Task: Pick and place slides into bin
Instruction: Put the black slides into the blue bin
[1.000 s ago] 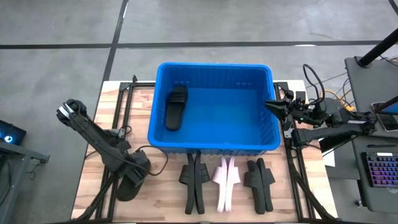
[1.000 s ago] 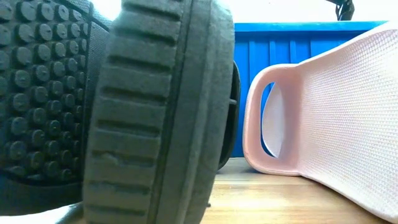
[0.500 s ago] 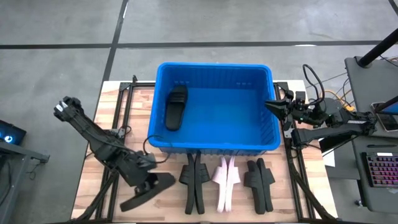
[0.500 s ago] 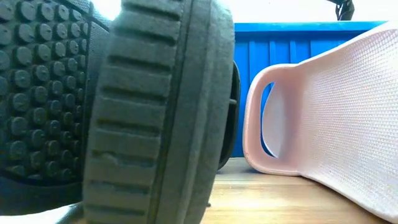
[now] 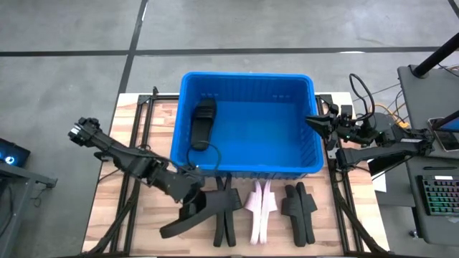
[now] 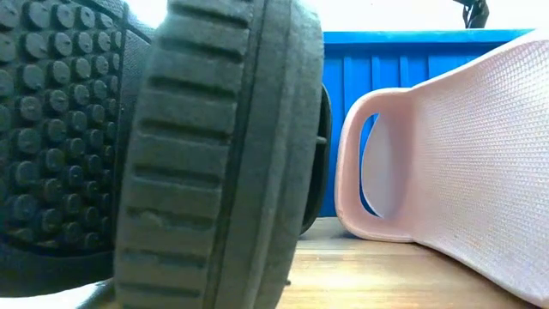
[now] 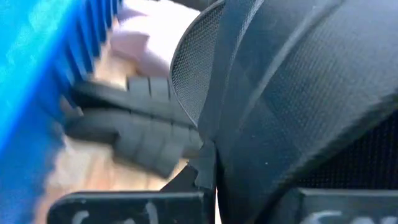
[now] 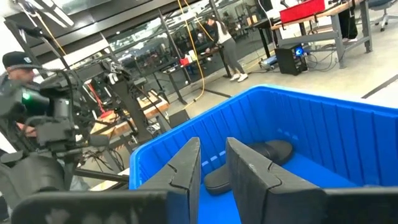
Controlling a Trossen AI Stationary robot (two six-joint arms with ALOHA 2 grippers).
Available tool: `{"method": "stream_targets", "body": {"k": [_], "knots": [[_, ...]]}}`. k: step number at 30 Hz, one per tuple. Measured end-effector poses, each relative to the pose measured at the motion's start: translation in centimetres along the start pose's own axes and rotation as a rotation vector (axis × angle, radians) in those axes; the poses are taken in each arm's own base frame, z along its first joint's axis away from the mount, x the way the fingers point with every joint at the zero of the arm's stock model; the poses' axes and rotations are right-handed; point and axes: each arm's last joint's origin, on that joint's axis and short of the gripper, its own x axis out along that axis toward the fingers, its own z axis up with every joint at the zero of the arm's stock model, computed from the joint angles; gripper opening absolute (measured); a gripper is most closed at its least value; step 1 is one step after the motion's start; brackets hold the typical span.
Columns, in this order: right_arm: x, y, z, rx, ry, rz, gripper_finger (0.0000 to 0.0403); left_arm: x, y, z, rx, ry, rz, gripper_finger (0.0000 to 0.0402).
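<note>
My left gripper (image 5: 192, 202) is shut on a black slide (image 5: 181, 221) above the table's near part, just left of the row of slides. That slide fills the right half of the left wrist view (image 7: 298, 93). A black pair (image 5: 224, 209), a pale pink pair (image 5: 259, 208) and another black pair (image 5: 300, 211) stand on edge in front of the blue bin (image 5: 188, 161). One black slide (image 5: 202, 123) lies flat in the bin's left part. My right gripper (image 8: 213, 165) waits over the bin's right rim, its fingers a narrow gap apart and empty. My left gripper holds the black slide near its middle, coming down at a slant from the table's left. The slide itself hides the fingers' place of contact in the wrist view. The slide reaches out below the gripper toward the near left; whether its low end (image 5: 166, 231) touches the table I cannot tell.
In the low view a black slide's ribbed sole (image 6: 214, 154) and a pink slide (image 6: 455, 172) stand close to the camera, with the bin's wall (image 6: 386, 86) behind them. Black rails (image 5: 136, 129) run along both sides of the table. People and benches show in the room beyond.
My left gripper has moved toward the table's right edge, carrying the black slide toward the row of slides. The slide has swung out from under the gripper and now shows its full length, pointing near-left.
</note>
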Motion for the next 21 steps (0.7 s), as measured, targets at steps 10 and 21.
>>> {"method": "stream_targets", "body": {"k": [10,21], "knots": [[0.0,0.0,0.0,0.0,0.0,0.0,0.0079,-1.9,1.1,3.7,0.141,-0.201,0.161,0.0],[0.0,0.0,0.0,0.0,0.0,0.0,0.007,-1.9,5.7,6.6,0.124,-0.287,0.402,0.0]]}}
